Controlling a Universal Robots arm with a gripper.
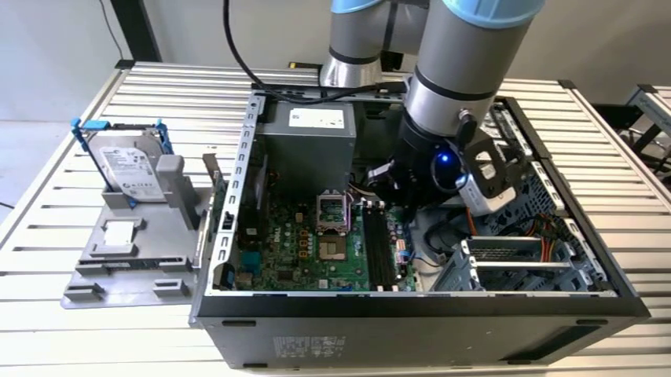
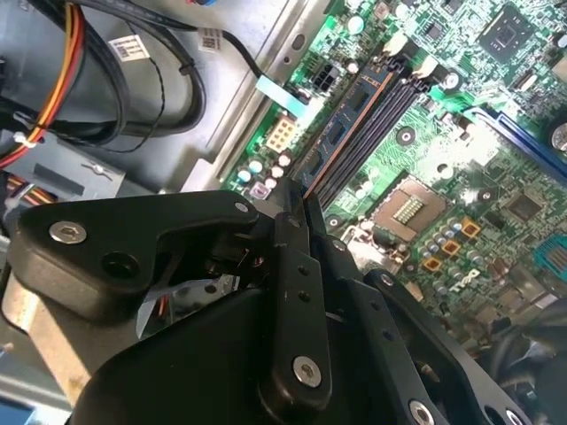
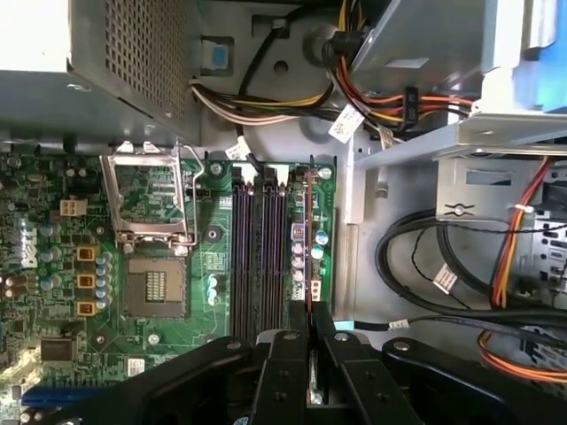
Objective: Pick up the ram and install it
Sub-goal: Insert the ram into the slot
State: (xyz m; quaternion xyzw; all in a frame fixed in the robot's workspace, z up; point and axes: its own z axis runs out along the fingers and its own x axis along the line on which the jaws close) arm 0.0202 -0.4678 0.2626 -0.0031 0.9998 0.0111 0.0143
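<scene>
Alt: a grey robot arm (image 1: 461, 71) reaches down into an open black-and-silver PC case (image 1: 225, 236), which lies on a slatted metal bench (image 1: 63, 345).

In the first wrist view its black two-fingered hand (image 3: 308, 335) is closed. The fingers pinch a slim, flat, dark blackish-green ram (image 3: 301, 239) across its thin faces. The stick stands on edge w/ a narrow coppery upper edge showing.

The ram sits right at the hand, not off to any side, and runs straight out from between the fingertips in both wrist views. Its long axis is parallel to the long black plastic memory slots (image 3: 257, 248) on the green motherboard (image 3: 53, 221).

It is just beside those slots, on the side away from the square silver CPU socket (image 3: 151, 283) and toward the bundled black, red and yellow cables (image 3: 443, 274). It looks not yet lined up w/ the outermost slot position (a judgement).

A boxy silver hard drive w/ blue bracket (image 1: 131, 165) rests on a grey stand outside the case, at the exterior view's left, well apart from the hand.
</scene>
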